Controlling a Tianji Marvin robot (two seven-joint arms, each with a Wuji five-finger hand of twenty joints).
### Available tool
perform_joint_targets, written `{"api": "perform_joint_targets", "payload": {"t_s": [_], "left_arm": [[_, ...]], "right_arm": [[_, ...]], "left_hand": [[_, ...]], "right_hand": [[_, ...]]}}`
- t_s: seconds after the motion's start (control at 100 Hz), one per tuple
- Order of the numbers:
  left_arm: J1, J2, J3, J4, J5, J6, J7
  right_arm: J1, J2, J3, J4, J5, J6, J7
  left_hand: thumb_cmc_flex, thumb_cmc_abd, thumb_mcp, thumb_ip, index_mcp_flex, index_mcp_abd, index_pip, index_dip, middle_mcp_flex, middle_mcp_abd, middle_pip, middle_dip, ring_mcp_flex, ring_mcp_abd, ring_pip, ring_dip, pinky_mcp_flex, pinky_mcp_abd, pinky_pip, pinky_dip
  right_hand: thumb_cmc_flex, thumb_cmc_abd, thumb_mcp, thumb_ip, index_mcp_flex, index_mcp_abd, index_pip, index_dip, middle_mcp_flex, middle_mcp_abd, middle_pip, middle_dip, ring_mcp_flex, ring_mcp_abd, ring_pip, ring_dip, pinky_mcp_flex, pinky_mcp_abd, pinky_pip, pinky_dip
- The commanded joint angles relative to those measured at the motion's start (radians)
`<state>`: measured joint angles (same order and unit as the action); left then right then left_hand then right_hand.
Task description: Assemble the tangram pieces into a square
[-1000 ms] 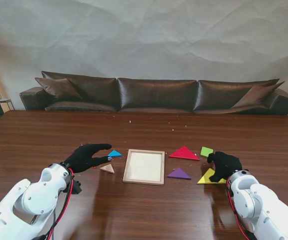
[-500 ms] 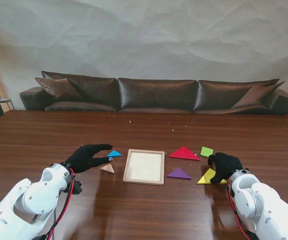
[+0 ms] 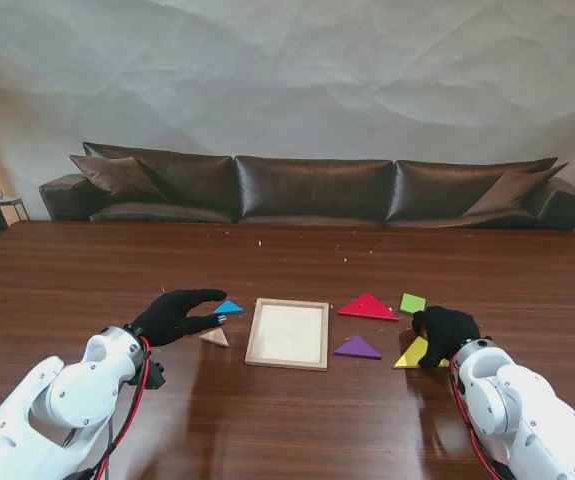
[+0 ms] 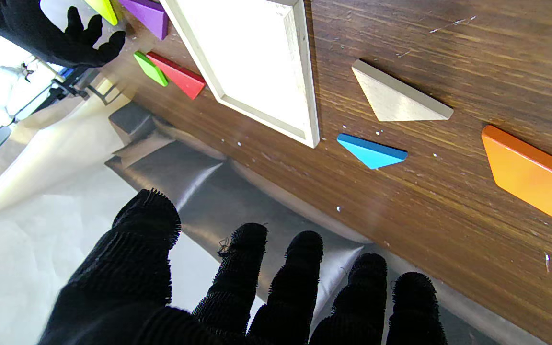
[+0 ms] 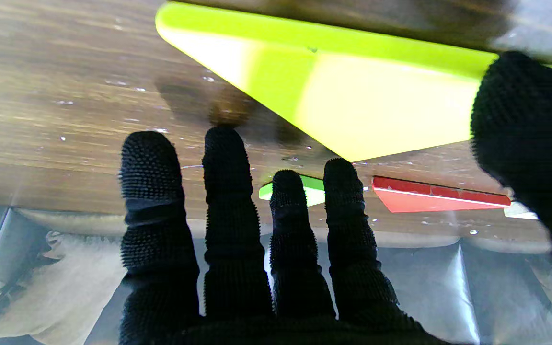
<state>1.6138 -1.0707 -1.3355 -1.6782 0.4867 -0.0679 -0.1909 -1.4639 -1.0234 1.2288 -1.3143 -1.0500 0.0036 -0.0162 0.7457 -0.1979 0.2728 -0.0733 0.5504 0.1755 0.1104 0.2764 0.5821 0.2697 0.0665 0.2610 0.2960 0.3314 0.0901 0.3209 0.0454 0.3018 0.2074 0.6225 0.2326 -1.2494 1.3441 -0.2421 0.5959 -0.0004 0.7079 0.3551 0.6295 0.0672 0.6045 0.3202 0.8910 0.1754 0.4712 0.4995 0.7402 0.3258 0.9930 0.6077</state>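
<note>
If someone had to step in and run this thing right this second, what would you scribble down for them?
Left hand: open, fingers spread, hovering near the blue triangle and beige triangle; the orange piece is beside them.
Right hand: over the yellow triangle, grip unclear.
Wooden tray: centre, holds nothing.
Right of it: red triangle, purple triangle, green square.
Done: nothing placed. Left: all pieces.

Dark leather sofa behind wooden table; creased pale backdrop.

Glossy dark wood table, pale matt wooden tray — knitted black gloves
</note>
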Motion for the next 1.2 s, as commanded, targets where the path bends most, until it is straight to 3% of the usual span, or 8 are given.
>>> {"api": "perform_joint_targets", "payload": {"t_s": [0.0, 0.39, 0.67, 0.91, 1.19], "left_arm": [[-0.001, -0.001, 0.001, 0.001, -0.003, 0.002, -0.022], [-0.005, -0.001, 0.007, 0.005, -0.007, 0.003, -0.026], [-0.009, 0.000, 0.011, 0.008, -0.008, 0.005, -0.029], [-0.011, 0.000, 0.014, 0.010, -0.009, 0.006, -0.032], [-0.010, 0.001, 0.014, 0.008, -0.010, 0.011, -0.033]], "right_arm": [[-0.034, 0.000, -0.019, 0.043, -0.009, 0.001, 0.041], [-0.009, 0.008, -0.052, 0.073, -0.028, -0.013, 0.047], [0.011, 0.011, -0.075, 0.097, -0.029, -0.012, 0.055], [0.018, 0.010, -0.082, 0.104, -0.017, -0.003, 0.061], [0.010, 0.009, -0.076, 0.090, -0.006, 0.005, 0.082]], "left_hand": [[-0.018, 0.008, -0.008, 0.041, -0.004, -0.010, -0.007, -0.001, 0.002, 0.002, 0.004, 0.007, 0.008, -0.009, -0.001, 0.006, -0.015, -0.032, -0.023, 0.005], [-0.016, 0.010, -0.011, 0.041, -0.005, -0.010, -0.008, -0.001, 0.001, 0.001, 0.003, 0.007, 0.008, -0.007, -0.002, 0.006, -0.016, -0.030, -0.023, 0.005], [-0.016, 0.011, -0.013, 0.041, -0.005, -0.009, -0.007, -0.001, 0.001, 0.003, 0.003, 0.007, 0.009, -0.007, -0.002, 0.006, -0.017, -0.030, -0.023, 0.005], [-0.014, 0.012, -0.015, 0.041, -0.003, -0.009, -0.007, -0.001, 0.001, 0.003, 0.003, 0.007, 0.009, -0.008, -0.001, 0.006, -0.017, -0.031, -0.023, 0.006], [-0.013, 0.011, -0.015, 0.042, 0.001, -0.004, -0.006, -0.001, 0.002, 0.006, 0.003, 0.007, 0.012, -0.004, 0.000, 0.007, -0.018, -0.031, -0.023, 0.006]], "right_hand": [[-0.039, -0.081, 0.038, -0.025, 0.020, -0.002, 0.021, 0.023, 0.020, -0.020, -0.006, 0.006, 0.092, -0.035, -0.050, -0.045, -0.218, -0.007, 0.044, -0.011], [-0.042, -0.105, 0.043, -0.028, 0.047, -0.008, 0.045, 0.072, 0.089, -0.033, 0.006, 0.009, 0.139, -0.049, -0.036, -0.035, -0.191, -0.004, 0.063, -0.006], [-0.028, -0.141, 0.054, -0.030, 0.076, -0.017, 0.098, 0.156, 0.167, -0.044, 0.030, 0.019, 0.198, -0.070, 0.002, -0.008, -0.153, -0.011, 0.100, 0.001], [0.000, -0.177, 0.076, -0.030, 0.119, -0.007, 0.201, 0.252, 0.220, -0.029, 0.058, 0.027, 0.244, -0.092, 0.060, 0.021, -0.123, -0.022, 0.145, 0.003], [0.029, -0.203, 0.095, -0.030, 0.101, -0.044, 0.333, 0.388, 0.245, 0.004, 0.023, 0.009, 0.268, -0.098, 0.077, 0.027, -0.100, -0.025, 0.167, -0.005]]}}
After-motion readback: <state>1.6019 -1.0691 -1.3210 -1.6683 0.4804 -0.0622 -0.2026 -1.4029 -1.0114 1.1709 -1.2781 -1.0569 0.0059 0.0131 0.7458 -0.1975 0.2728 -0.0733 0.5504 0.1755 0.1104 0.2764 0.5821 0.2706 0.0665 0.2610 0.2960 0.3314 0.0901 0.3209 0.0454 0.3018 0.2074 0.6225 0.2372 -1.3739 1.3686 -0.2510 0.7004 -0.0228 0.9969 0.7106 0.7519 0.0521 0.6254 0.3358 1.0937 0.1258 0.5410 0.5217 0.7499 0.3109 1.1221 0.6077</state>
